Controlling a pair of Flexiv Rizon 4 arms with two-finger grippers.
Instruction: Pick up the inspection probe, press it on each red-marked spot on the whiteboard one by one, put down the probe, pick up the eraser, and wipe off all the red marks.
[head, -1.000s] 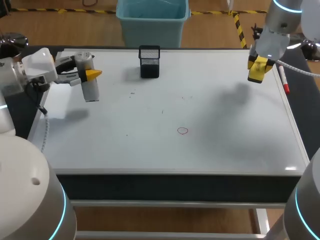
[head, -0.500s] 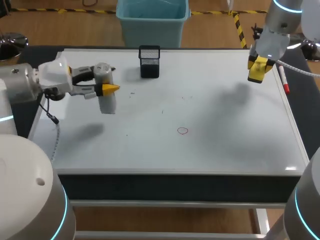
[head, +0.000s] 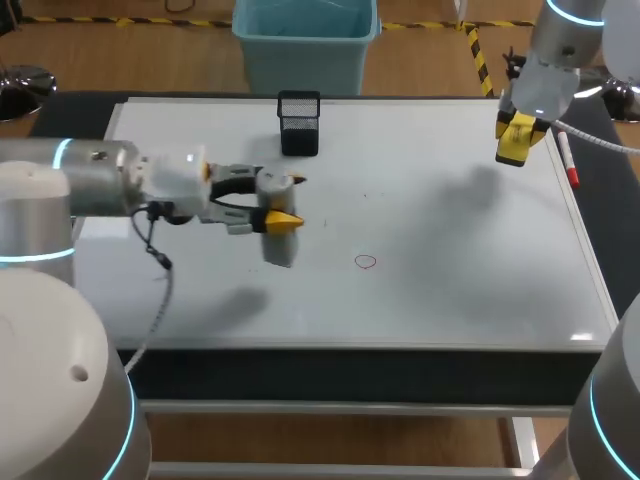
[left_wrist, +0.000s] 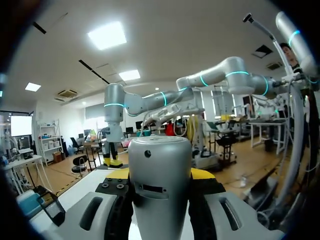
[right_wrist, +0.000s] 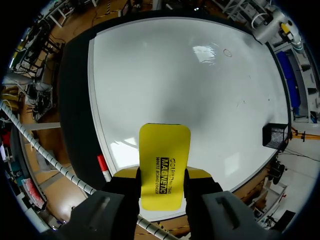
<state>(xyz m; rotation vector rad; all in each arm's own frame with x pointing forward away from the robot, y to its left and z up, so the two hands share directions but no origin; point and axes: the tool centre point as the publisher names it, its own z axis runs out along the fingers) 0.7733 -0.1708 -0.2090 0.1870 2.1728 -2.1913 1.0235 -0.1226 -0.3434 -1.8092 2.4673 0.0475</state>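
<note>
**Left arm.** The left fingers (head: 285, 222) are closed on the inspection probe (head: 278, 248), with one yellow tip at each side of its silver barrel. In the left wrist view the probe (left_wrist: 160, 185) fills the space between the left fingers (left_wrist: 202, 174). Its lower end is cut off there, and the surface beneath it is hidden. In the head view the lower end is held clear of the whiteboard (head: 450, 250), and its shadow lies apart from it.

**Right arm.** The right fingers (right_wrist: 200, 175) are closed on the eraser (right_wrist: 164, 160), which projects ahead of them. In the head view the yellow tips and the yellow eraser cannot be told apart.

**Board and clearances.**
- The red mark (head: 365, 262), a small circle, is located ahead of the left fingers, near the probe but apart from it. Other faint specks on the board cannot be identified.
- A red marker (head: 567, 160) lies along the board edge, just beside the right fingers.
- A black mesh holder (head: 299, 123) stands at the far edge, apart from both arms.
- Open board is available between the two sets of fingers.
- A dark strip of worktop (right_wrist: 75, 80) borders the board.
</note>
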